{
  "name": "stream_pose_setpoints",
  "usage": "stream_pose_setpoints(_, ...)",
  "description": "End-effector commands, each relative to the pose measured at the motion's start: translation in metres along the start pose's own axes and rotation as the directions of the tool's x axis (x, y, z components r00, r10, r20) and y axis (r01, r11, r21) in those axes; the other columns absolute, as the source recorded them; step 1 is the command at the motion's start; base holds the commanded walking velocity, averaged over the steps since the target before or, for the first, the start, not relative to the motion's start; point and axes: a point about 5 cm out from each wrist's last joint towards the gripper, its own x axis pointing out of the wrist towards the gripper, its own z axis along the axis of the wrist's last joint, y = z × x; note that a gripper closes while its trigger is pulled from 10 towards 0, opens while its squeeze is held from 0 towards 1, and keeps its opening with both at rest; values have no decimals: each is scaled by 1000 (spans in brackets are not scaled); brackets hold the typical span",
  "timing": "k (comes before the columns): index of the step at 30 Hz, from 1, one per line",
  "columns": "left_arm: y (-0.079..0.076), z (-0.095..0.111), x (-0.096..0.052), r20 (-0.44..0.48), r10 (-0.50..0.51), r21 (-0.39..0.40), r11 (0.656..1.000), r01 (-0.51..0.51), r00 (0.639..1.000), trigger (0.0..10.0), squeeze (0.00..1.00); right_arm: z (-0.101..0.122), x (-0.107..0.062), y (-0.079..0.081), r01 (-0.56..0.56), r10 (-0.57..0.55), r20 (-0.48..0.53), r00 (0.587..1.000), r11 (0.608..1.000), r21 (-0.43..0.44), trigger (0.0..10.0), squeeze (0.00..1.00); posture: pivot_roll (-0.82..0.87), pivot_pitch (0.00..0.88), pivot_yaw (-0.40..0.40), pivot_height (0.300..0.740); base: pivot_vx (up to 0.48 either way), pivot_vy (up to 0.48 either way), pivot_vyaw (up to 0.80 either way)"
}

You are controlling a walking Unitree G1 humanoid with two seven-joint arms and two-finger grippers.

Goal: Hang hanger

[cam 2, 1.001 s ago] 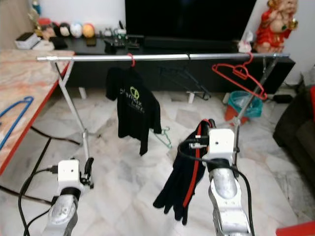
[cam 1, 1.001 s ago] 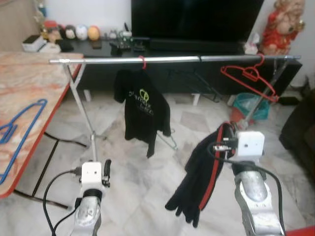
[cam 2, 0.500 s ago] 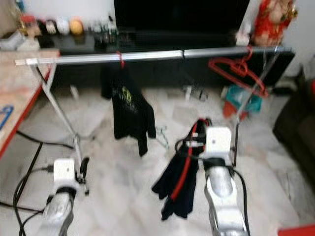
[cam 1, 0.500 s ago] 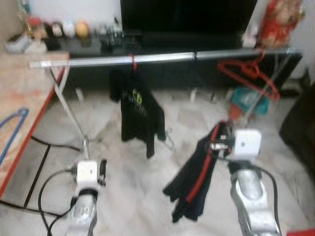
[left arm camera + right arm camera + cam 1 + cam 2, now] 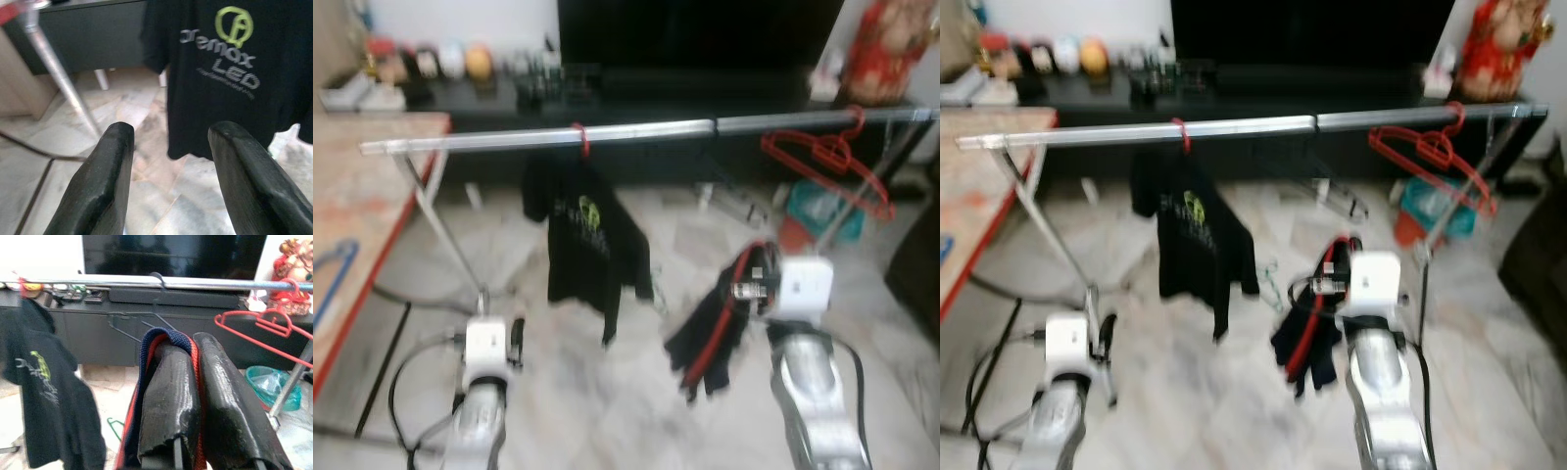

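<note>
Garment (image 5: 715,318) hangs lengthwise downward, clamped in right gripper (image 5: 195,396); left gripper (image 5: 168,147) spread wide.

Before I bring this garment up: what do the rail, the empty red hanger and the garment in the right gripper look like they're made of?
Rail: bare metal tube, likely steel, judging by its silvery sheen.
Red hanger: thin and uniformly red, probably plastic or coated wire; blur leaves that open.
Garment in the right gripper: soft fabric with ribbed navy and red knit trim showing at the jaws.
</note>
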Motion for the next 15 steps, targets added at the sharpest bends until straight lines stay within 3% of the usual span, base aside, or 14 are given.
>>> stream_pose_setpoints(1,-6,2,1,2,-9,-13,1000,10,1000,10000,0,4,1,-7,22,-22,21,1000,1000,-14,10000,0,-26,68,-27,740,356,0,0)
stream_pose_setpoints(15,-6,3,1,7,-7,-16,1000,7,1000,10000,0,5,1,-7,19,-19,23,1000,1000,-12,10000,0,-29,69,-29,740,352,0,0)
